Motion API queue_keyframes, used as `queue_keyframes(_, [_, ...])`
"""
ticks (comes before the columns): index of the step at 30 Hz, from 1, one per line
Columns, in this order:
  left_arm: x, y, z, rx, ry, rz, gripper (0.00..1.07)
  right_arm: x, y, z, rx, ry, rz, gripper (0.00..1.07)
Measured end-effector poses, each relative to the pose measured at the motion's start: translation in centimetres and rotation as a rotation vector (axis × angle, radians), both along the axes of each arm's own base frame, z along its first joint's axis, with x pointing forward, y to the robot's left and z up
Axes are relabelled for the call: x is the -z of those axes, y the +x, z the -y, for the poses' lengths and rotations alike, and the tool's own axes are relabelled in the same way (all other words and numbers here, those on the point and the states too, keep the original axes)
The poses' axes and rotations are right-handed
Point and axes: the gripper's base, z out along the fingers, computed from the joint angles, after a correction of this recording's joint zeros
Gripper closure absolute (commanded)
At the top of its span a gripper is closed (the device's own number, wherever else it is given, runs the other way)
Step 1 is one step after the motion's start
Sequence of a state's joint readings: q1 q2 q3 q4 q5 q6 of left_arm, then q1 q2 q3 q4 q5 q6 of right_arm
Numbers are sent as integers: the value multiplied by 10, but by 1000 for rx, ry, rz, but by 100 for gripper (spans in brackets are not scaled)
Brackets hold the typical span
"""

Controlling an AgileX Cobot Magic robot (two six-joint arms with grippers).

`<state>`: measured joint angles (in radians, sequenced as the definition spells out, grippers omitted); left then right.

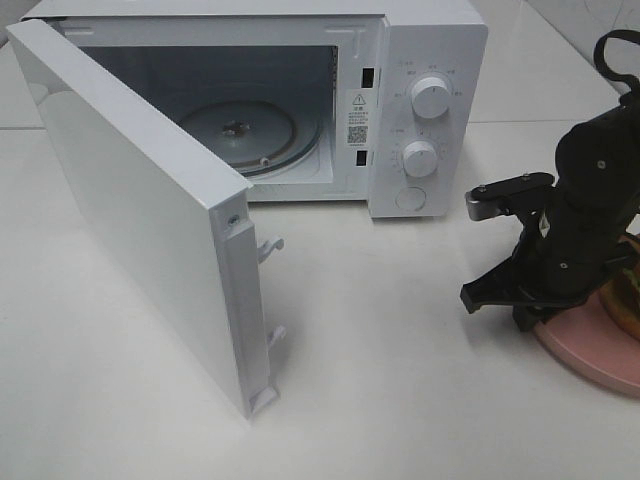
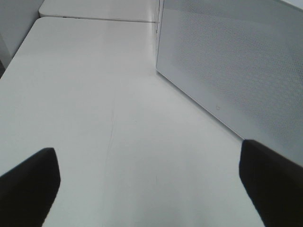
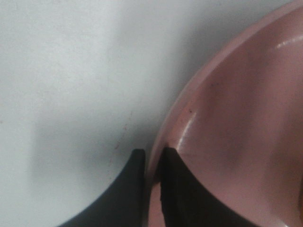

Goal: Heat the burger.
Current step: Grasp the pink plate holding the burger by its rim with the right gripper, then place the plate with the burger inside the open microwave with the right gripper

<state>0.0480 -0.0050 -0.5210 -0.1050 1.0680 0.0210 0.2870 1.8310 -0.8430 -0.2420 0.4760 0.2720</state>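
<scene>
The burger (image 1: 630, 303) shows only as a brown sliver at the right edge of the exterior high view, mostly hidden behind my right arm. It sits on a pink round plate (image 1: 590, 350). My right gripper (image 3: 151, 163) is shut on the plate's rim (image 3: 173, 118), one finger outside and one inside, at the plate's left side (image 1: 530, 322). My left gripper (image 2: 151, 189) is open and empty over bare table beside the microwave's perforated side wall (image 2: 236, 61). That arm is out of the exterior high view.
A white microwave (image 1: 430, 100) stands at the back with its door (image 1: 140, 200) swung wide open toward the front left. Its glass turntable (image 1: 245, 130) is bare. White table (image 1: 400, 350) lies between the microwave and the plate.
</scene>
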Motion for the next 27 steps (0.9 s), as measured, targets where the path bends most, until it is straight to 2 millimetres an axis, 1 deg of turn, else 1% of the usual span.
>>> queue_keyframes(5, [0,0,0,0,0,0,10,-6,-2,7,-5,-75,4,107])
queue_keyframes(12, [0,0,0,0,0,0,10,-15,-3,12,21,-123,25,107])
queue_keyframes(21, [0,0,0,0,0,0,10,-17,-9,4,-1,-197,25,107])
queue_keyframes(27, [0,0,0,0,0,0,10,-19,-14,-6,-17,-266,40,107])
